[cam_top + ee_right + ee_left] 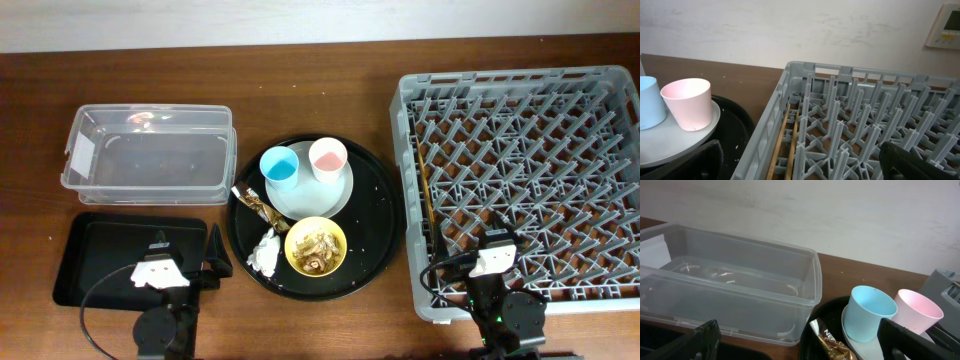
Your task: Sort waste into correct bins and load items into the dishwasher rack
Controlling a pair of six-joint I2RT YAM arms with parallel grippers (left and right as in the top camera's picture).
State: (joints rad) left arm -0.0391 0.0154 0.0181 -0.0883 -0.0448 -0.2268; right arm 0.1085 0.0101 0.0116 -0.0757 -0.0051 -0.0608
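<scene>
On the pale plate [305, 200] stand a light-blue cup [280, 167] and a pink cup [327, 158]. A yellow bowl [316, 246] holds tan food scraps. A crumpled paper ball [265, 250] and a gold-brown foil wrapper [255, 203] lie beside it. The clear tub [150, 150] and the shallow black tray [100, 255] sit at the left. The grey dishwasher rack [530, 170] fills the right. My left gripper [214, 260] is open and empty over the black tray's right part. My right gripper [497, 228] is open and empty over the rack's front left part.
The plate, bowl and waste all rest in a large round black tray [380, 220] at the centre. Two wooden chopsticks [424, 185] lie along the rack's left wall. A pale wall stands behind the table.
</scene>
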